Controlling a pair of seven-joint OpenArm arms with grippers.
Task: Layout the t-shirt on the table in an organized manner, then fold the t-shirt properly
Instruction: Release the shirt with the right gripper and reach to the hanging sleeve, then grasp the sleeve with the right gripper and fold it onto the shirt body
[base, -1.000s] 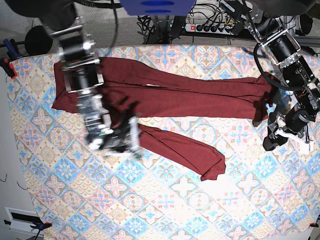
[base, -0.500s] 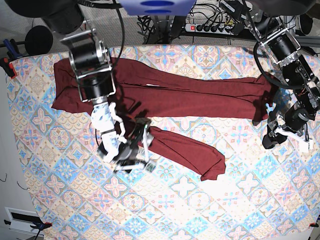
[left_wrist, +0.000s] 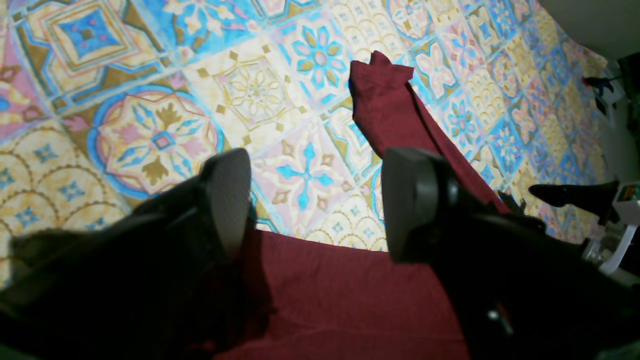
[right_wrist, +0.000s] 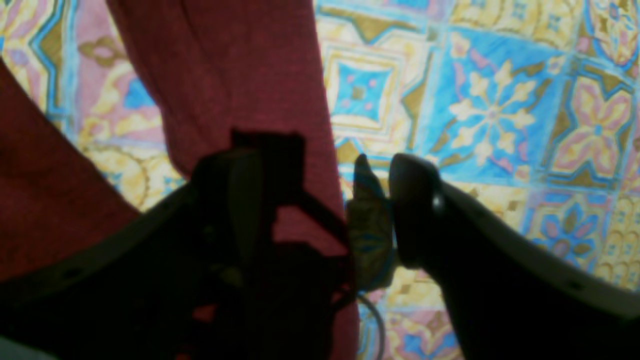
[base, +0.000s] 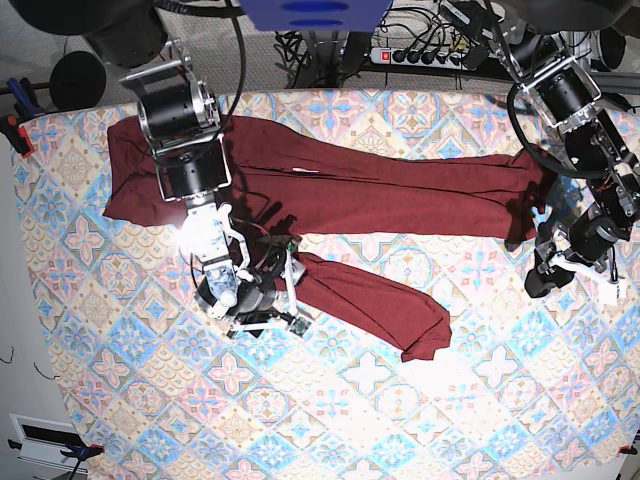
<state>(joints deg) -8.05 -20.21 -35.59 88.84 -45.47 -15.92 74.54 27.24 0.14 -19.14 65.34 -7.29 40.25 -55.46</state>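
Maroon t-shirt lies spread flat on the table.

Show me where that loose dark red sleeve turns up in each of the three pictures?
Base view: sleeve slants across the middle, cuff lower right.
Left wrist view: upper middle, cuff at top.
Right wrist view: upper left, a vertical band.
Shared landmark: the tile-patterned table.

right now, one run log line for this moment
t-shirt: spread on table | right gripper: open over sleeve | left gripper: open, empty
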